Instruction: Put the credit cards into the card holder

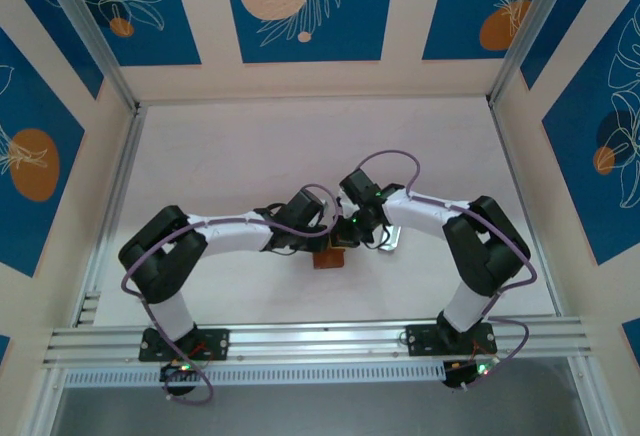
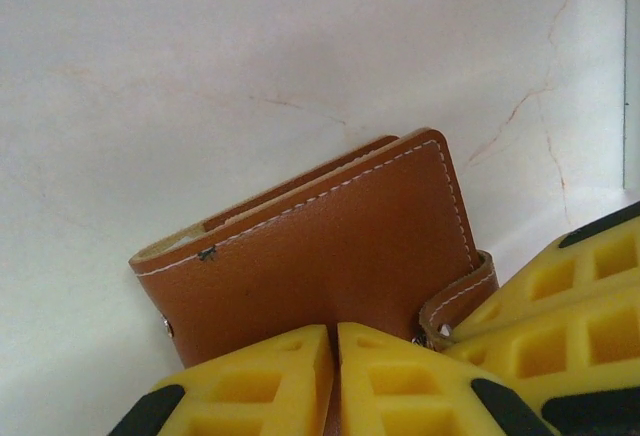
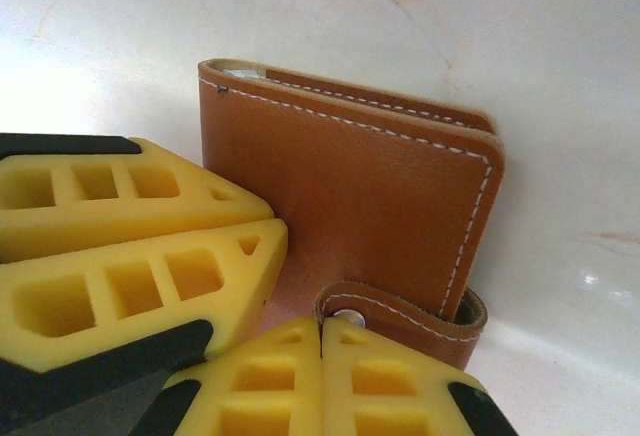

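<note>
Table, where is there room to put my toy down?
Bare table stretches from the arms to the back wall, and out to both side rails. A smaller bare strip lies between the two arm bases. The middle is crowded: the left gripper and right gripper meet at the card holder.

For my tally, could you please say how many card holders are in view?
1. The card holder is mid-table between the left gripper and right gripper; others may be hidden beneath them.
</note>
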